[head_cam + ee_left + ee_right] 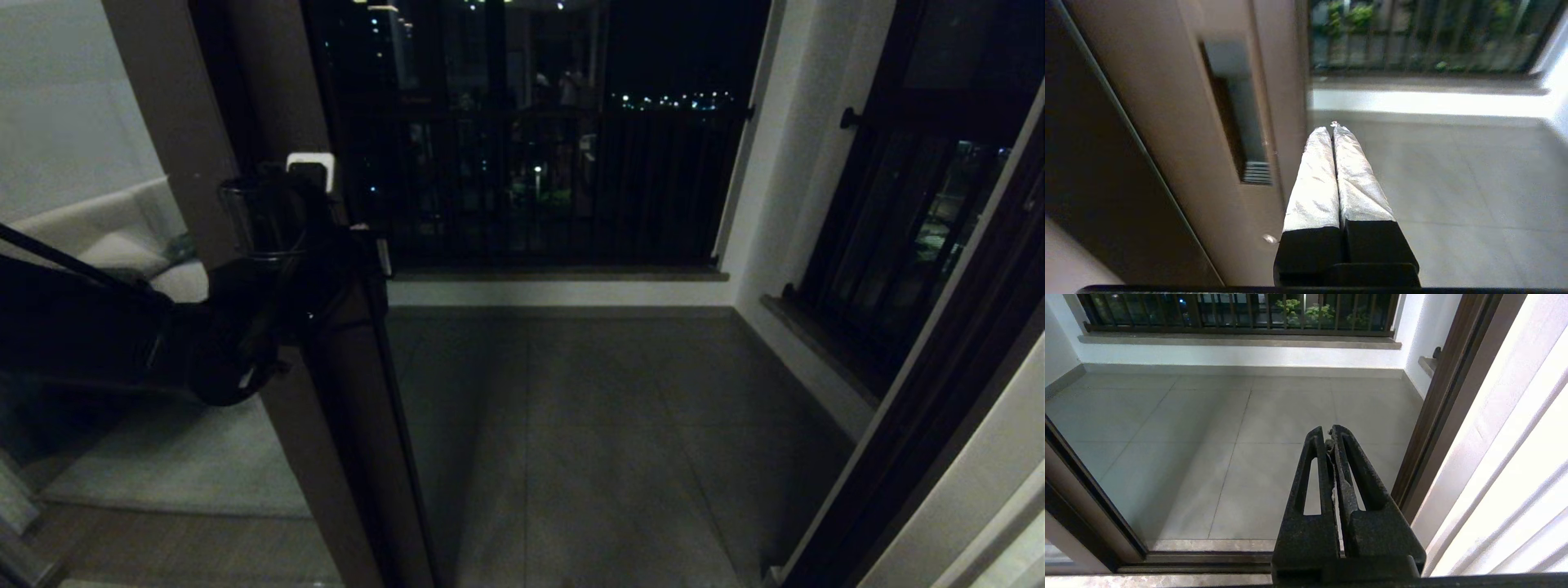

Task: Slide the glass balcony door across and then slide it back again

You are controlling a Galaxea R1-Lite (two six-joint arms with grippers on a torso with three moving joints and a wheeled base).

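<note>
With its silver-wrapped fingers pressed together on nothing, the left gripper (1333, 127) sits beside the recessed handle (1237, 118) of the brown-framed glass balcony door (343, 425) at the opening's left, while the right gripper (1329, 435), likewise clenched, hangs over the threshold.

Left arm (122, 335): dark, reaches in from left edge, wrist against brown door stile.
Left gripper (314, 192): at stile edge, partly lost in shadow.
Glass balcony door (326, 425): brown stile runs top to bottom directly beside jaws; pale sofa (122, 245) visible through glass behind arm.
Balcony floor (588, 441): grey tile, open beyond jaws.
Railing (555, 188): dark bars, well beyond jaws, city lights behind.
Black-barred window (906, 245): far side, well apart from jaws.
</note>
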